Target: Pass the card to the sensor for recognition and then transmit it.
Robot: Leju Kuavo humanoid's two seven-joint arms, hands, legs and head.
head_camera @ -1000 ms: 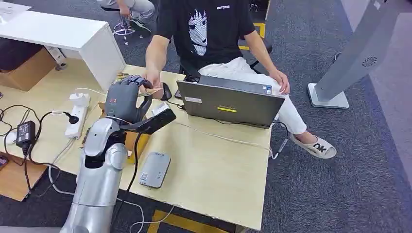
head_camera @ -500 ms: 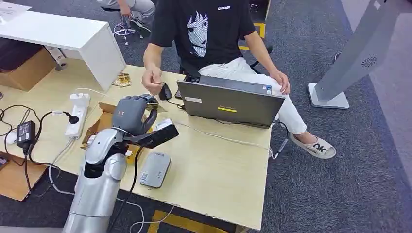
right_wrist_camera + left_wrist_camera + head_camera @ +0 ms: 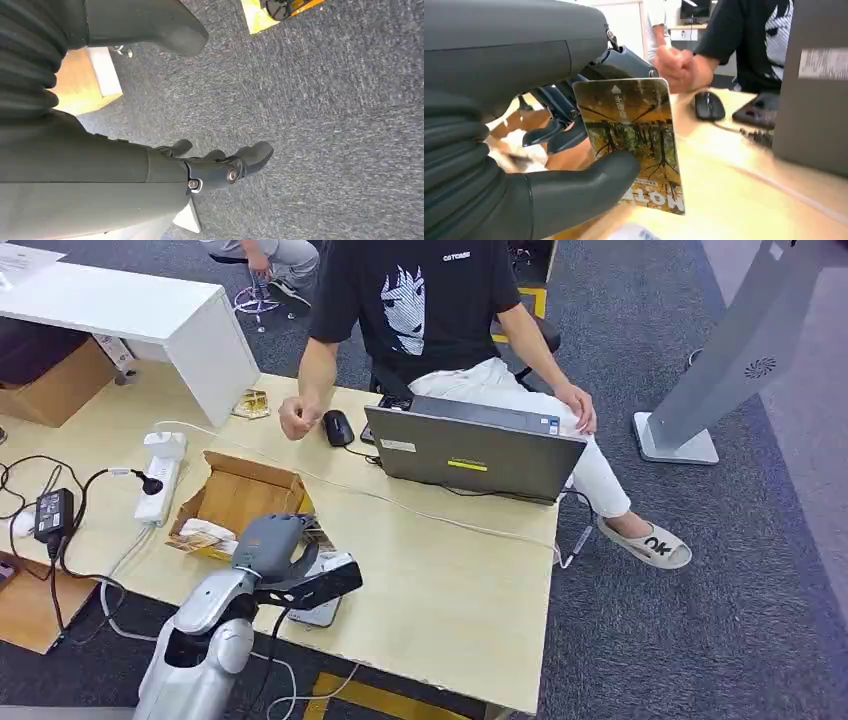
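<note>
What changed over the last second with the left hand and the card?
The left hand took the card from the person's hand near the mouse, then drew back toward the robot and down, past the cardboard box, to above the grey sensor. It now pinches the card. The person's hand withdrew, closed. The laptop, power strip and table stayed put.

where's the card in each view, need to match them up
Head view: card peeks out beside the left hand, near the table's front edge.
Left wrist view: card centre, pinched under the thumb.
Right wrist view: not in it.
Shared landmark: black mouse.
</note>
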